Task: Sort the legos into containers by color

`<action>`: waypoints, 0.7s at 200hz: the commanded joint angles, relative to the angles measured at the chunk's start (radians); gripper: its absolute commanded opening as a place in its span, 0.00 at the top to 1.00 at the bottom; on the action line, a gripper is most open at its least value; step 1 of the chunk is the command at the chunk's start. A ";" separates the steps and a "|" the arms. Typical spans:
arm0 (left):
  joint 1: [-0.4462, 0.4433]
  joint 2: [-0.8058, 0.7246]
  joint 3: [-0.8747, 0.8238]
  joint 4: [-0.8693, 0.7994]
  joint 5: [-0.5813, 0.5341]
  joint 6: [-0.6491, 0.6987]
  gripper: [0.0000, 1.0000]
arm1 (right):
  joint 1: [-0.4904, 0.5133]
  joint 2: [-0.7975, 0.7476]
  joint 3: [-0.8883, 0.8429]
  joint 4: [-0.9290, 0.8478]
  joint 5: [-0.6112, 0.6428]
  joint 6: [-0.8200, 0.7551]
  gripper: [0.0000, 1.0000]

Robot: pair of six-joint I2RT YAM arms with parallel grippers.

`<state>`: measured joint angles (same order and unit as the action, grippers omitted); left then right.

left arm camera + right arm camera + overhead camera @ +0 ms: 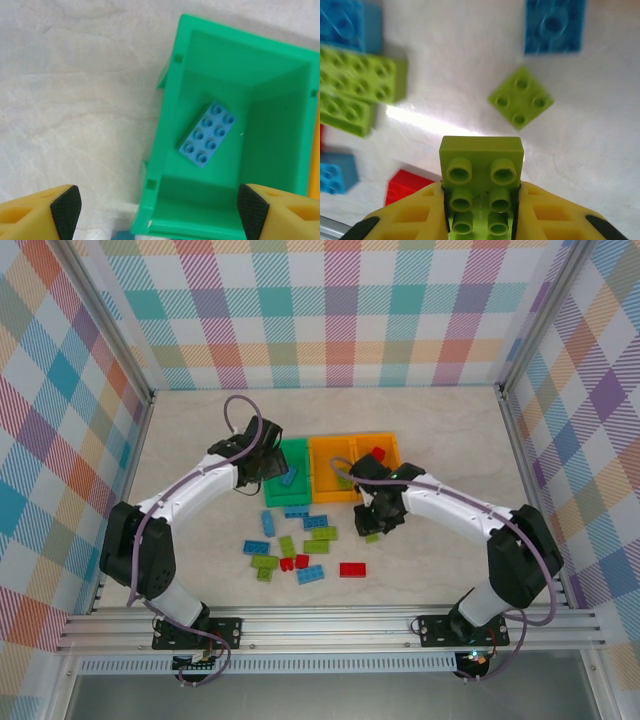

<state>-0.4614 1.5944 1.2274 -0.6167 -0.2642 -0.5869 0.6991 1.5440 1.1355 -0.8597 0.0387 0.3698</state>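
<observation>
Top external view: on the pale counter, the left gripper hangs over the green bin, where a blue brick lies. Two orange bins stand in a row touching the green one's right side, and a red brick sits in the farther of them. The right gripper is low over the counter just in front of the orange bins. To its left lies a scatter of loose bricks in blue, lime and red.

Left wrist view: the left gripper is spread wide and holds nothing, one black pad over bare counter and the other above the green bin's near wall. The blue brick rests studs-up at a slant on the bin floor.

Right wrist view: the right gripper is clamped on a lime brick, studs facing the camera, its far end jutting past the yellow fingers. Below it on the counter lie a square lime brick, a blue one, two long lime bricks side by side and a red one.
</observation>
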 commanded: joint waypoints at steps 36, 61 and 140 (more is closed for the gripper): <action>0.009 -0.108 -0.106 -0.074 -0.036 -0.022 0.16 | -0.213 0.127 0.251 -0.041 -0.037 -0.070 0.75; 0.010 -0.176 -0.178 -0.054 -0.027 -0.047 0.15 | -0.258 0.241 0.369 -0.037 -0.013 -0.099 0.75; 0.009 -0.283 -0.339 -0.053 -0.014 -0.107 0.14 | -0.255 0.444 0.662 -0.067 -0.169 -0.068 0.76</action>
<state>-0.4595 1.3373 0.9195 -0.6533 -0.2787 -0.6666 0.4225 1.9461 1.7130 -0.9031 -0.0547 0.2905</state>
